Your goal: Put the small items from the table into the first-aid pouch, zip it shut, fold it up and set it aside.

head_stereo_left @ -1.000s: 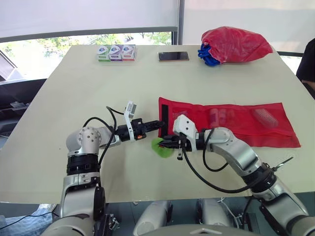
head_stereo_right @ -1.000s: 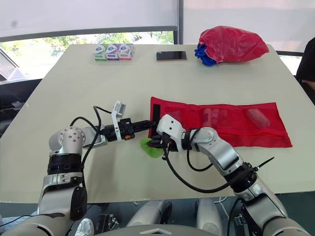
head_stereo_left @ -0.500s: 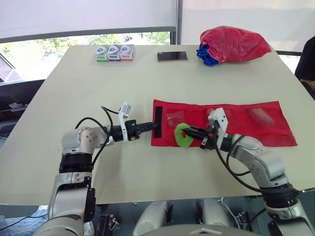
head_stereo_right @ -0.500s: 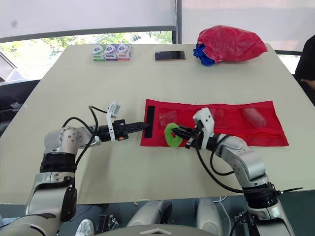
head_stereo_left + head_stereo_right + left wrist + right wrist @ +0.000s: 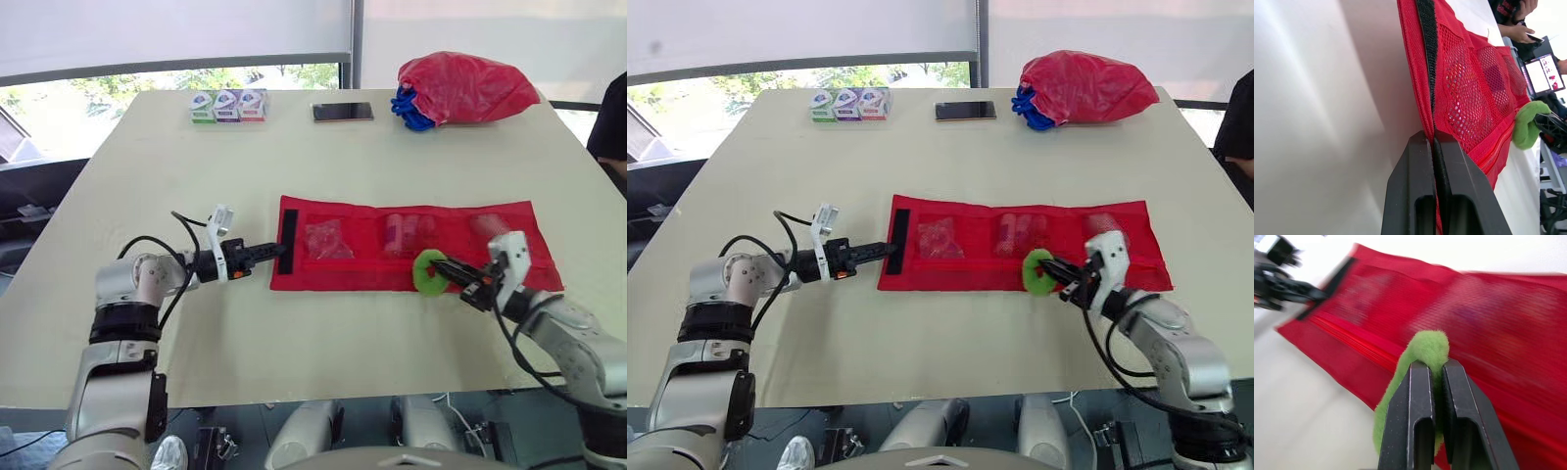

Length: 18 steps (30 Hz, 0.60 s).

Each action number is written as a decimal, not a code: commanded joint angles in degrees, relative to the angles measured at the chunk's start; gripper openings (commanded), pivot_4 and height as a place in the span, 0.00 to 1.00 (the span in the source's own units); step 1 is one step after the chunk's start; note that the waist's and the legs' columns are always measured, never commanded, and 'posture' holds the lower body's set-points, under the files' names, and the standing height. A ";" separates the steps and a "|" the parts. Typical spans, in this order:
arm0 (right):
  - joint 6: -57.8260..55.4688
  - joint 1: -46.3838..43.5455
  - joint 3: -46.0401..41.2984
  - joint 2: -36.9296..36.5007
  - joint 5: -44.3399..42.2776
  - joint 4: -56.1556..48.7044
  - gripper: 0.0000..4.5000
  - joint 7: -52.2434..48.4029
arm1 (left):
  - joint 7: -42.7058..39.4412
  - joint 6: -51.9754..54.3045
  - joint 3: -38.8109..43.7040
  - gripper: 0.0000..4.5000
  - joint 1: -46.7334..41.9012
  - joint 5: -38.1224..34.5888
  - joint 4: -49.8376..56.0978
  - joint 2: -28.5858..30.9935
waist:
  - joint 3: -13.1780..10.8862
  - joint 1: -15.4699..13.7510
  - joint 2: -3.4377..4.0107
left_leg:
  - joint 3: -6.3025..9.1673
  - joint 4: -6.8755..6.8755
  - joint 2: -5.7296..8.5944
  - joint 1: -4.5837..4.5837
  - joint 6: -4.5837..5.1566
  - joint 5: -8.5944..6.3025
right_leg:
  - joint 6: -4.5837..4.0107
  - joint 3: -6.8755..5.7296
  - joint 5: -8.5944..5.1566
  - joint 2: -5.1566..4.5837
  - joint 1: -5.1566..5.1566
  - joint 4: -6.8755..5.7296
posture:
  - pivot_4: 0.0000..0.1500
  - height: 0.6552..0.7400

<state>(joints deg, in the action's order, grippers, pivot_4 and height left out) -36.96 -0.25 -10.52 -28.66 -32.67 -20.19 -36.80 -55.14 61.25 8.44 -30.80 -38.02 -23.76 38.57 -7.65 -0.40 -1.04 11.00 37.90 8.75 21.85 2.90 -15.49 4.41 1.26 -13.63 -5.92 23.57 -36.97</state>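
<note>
Green ring (image 5: 427, 271): has travelled from just off the pouch's near left corner a second ago to the pouch's right part, carried by the right gripper. It now sits at the near border, between the middle and right pockets. Whether it touches the fabric cannot be told.
Pouch (image 5: 353, 272): red, unfolded flat, lying lengthwise across the middle of the worktop. It has slid towards the robot's left since the earlier frames.
Right gripper (image 5: 1433, 363): jaws closed on the green ring, which bulges out past the tips. The arm reaches in from the right.
Left gripper (image 5: 1433, 138): jaws pressed together on the pouch's left end, at the black strip (image 5: 287, 241).
Pockets: three mesh pockets in a row along the pouch, left (image 5: 324, 238), middle (image 5: 400, 230), right (image 5: 487, 225). Each holds something small, too unclear to name.
Worktop (image 5: 176, 176): pale and plain around the pouch.
Far edge: three small boxes (image 5: 228, 106) side by side, a phone (image 5: 343, 112) lying flat, and a red bag (image 5: 468, 86) with a blue bundle (image 5: 409, 110) at its left side. All are well apart from the pouch.
Person: a dark sleeve (image 5: 613, 132) at the right edge.
</note>
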 commanded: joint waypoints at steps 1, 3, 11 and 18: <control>1.23 2.80 -8.00 -2.35 -0.96 -1.05 0.03 1.26 | -1.31 -2.97 1.92 0.00 1.37 2.05 -0.17 4.40 | 0.00 0.05 0.00 | -0.02 -0.04 0.00 -0.02 0.00 0.00 | 0.00 0.02 0.00 0.00 0.00 0.00 | 1.00 1.00; 1.68 4.26 -11.19 -3.43 0.33 0.78 0.03 3.03 | -1.43 -4.39 2.02 0.00 1.98 3.12 -0.74 5.94 | 0.00 0.07 0.01 | -0.07 -0.13 -0.02 -0.07 0.00 0.00 | 0.00 0.08 0.00 0.00 0.00 0.01 | 1.00 1.00; 2.02 3.91 -16.75 -3.79 3.46 6.28 0.03 10.31 | 0.40 -8.73 2.98 0.00 0.69 6.55 -6.09 7.35 | -0.01 -0.23 0.01 | -0.10 -0.19 -0.02 -0.10 -0.02 0.01 | 0.00 0.10 0.00 -0.01 0.00 0.00 | 1.00 1.00; 2.53 3.05 -17.03 -3.95 5.03 8.25 0.03 13.06 | 2.33 -11.28 3.94 0.00 -0.31 8.01 -9.72 7.27 | 0.00 -0.19 0.02 | -0.15 -0.26 -0.04 -0.15 -0.03 0.02 | 0.00 0.17 0.00 -0.03 0.01 0.00 | 1.00 1.00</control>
<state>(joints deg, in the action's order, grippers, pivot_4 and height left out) -35.77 3.02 -24.79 -31.68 -29.04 -12.36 -25.61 -55.63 51.81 9.04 -30.59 -31.94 -31.75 43.55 -7.65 -0.59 -1.01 10.85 37.64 8.71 21.69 2.88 -15.47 4.41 1.43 -13.63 -5.95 23.57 -36.97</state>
